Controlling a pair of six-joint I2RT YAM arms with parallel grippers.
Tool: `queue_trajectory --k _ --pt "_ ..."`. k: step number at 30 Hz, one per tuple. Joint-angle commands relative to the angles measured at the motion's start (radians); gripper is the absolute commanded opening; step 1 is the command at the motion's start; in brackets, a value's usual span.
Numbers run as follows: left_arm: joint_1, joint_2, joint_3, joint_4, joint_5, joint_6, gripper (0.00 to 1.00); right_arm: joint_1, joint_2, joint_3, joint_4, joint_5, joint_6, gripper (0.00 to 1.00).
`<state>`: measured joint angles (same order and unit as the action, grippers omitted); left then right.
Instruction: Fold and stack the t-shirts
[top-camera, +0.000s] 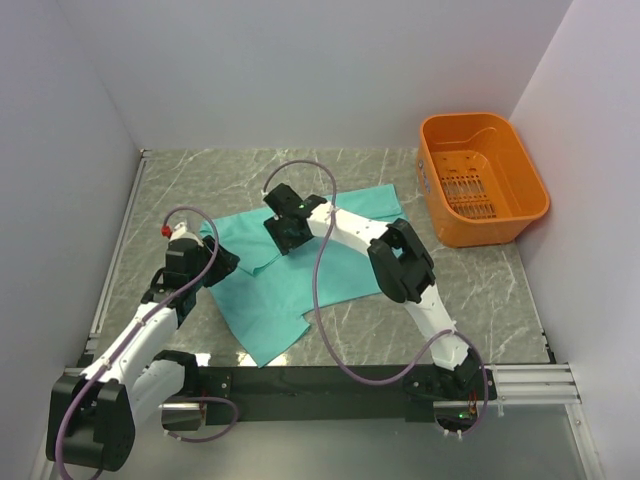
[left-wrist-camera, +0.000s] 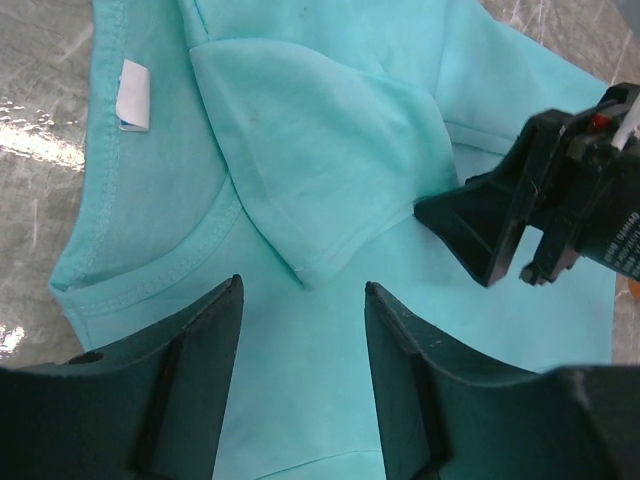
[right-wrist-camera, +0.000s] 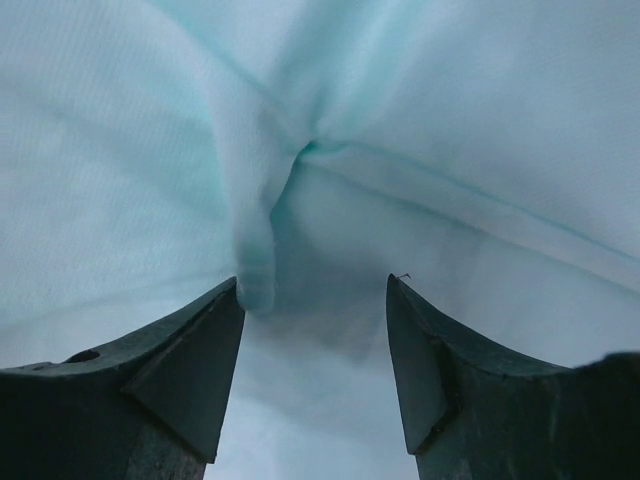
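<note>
A turquoise t-shirt (top-camera: 300, 265) lies spread on the marble table, partly folded. My left gripper (top-camera: 222, 262) hovers open over its left edge; in the left wrist view (left-wrist-camera: 303, 300) the open jaws frame a folded sleeve (left-wrist-camera: 310, 150) beside the neck hem (left-wrist-camera: 150, 275) and its white label (left-wrist-camera: 133, 95). My right gripper (top-camera: 288, 240) is down on the shirt's upper middle. In the right wrist view (right-wrist-camera: 313, 285) its jaws are open, pressed close to a raised cloth fold (right-wrist-camera: 255, 210). The right gripper also shows in the left wrist view (left-wrist-camera: 470, 225).
An orange plastic basket (top-camera: 483, 180) stands at the back right. White walls close in the table on the left, back and right. Bare marble (top-camera: 480, 290) lies right of the shirt. A black rail (top-camera: 330, 380) runs along the near edge.
</note>
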<state>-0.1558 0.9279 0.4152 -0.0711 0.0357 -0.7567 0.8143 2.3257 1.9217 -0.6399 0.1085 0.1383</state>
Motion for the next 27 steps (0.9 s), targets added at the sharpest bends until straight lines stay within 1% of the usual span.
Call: queue_trajectory --k 1,2,3,4,6,7,8,9,10,11,12,13,14,16,17,19,20,22,23,27 --pt "0.007 0.008 0.016 0.034 -0.013 -0.003 0.58 -0.01 -0.112 -0.009 -0.006 -0.105 -0.069 0.66" --pt "0.012 0.014 0.02 0.034 -0.014 -0.004 0.58 -0.023 -0.126 -0.003 -0.01 -0.148 -0.086 0.67" --pt "0.016 0.017 0.031 0.033 -0.023 -0.006 0.58 -0.03 -0.155 0.0 -0.015 -0.227 -0.109 0.68" --pt "0.019 0.02 0.037 0.033 -0.028 -0.007 0.61 -0.038 -0.172 0.002 -0.024 -0.259 -0.127 0.68" --pt "0.041 0.034 0.056 0.039 -0.03 -0.016 0.63 -0.073 -0.224 0.005 -0.044 -0.349 -0.207 0.69" --pt "0.051 0.038 0.06 0.045 -0.028 -0.018 0.66 -0.092 -0.244 0.005 -0.069 -0.453 -0.273 0.69" --pt "0.076 0.054 0.068 0.051 -0.025 -0.024 0.67 -0.108 -0.268 -0.015 -0.075 -0.505 -0.301 0.7" --pt "0.091 0.063 0.08 0.063 -0.02 -0.035 0.69 -0.156 -0.319 -0.03 -0.079 -0.564 -0.334 0.7" --pt "0.107 0.074 0.086 0.092 -0.001 -0.039 0.7 -0.18 -0.345 -0.052 -0.075 -0.654 -0.371 0.7" --pt "0.137 0.106 0.095 0.106 0.01 -0.043 0.7 -0.204 -0.373 -0.097 -0.067 -0.685 -0.382 0.7" --pt "0.153 0.127 0.118 0.122 0.021 -0.049 0.7 -0.26 -0.418 -0.121 -0.06 -0.722 -0.396 0.7" --pt "0.154 0.153 0.134 0.146 0.03 -0.049 0.69 -0.285 -0.439 -0.144 -0.046 -0.743 -0.41 0.7" --pt "0.198 0.216 0.149 0.155 0.052 -0.053 0.69 -0.311 -0.456 -0.192 -0.037 -0.779 -0.413 0.69" --pt "0.225 0.287 0.201 0.194 0.084 -0.056 0.66 -0.375 -0.508 -0.248 0.009 -0.812 -0.41 0.69" --pt "0.243 0.355 0.218 0.208 0.119 -0.053 0.65 -0.392 -0.525 -0.306 0.026 -0.841 -0.408 0.69" --pt "0.263 0.42 0.266 0.234 0.147 -0.041 0.58 -0.432 -0.561 -0.348 0.054 -0.86 -0.408 0.69" --pt "0.28 0.48 0.28 0.247 0.158 -0.041 0.57 -0.441 -0.572 -0.378 0.062 -0.866 -0.408 0.69" --pt "0.297 0.535 0.324 0.251 0.188 -0.036 0.52 -0.47 -0.591 -0.394 0.074 -0.888 -0.399 0.69" --pt "0.309 0.584 0.341 0.246 0.193 -0.035 0.51 -0.48 -0.594 -0.403 0.08 -0.894 -0.396 0.69" --pt "0.317 0.675 0.411 0.243 0.219 -0.02 0.49 -0.512 -0.611 -0.411 0.089 -0.923 -0.385 0.69"
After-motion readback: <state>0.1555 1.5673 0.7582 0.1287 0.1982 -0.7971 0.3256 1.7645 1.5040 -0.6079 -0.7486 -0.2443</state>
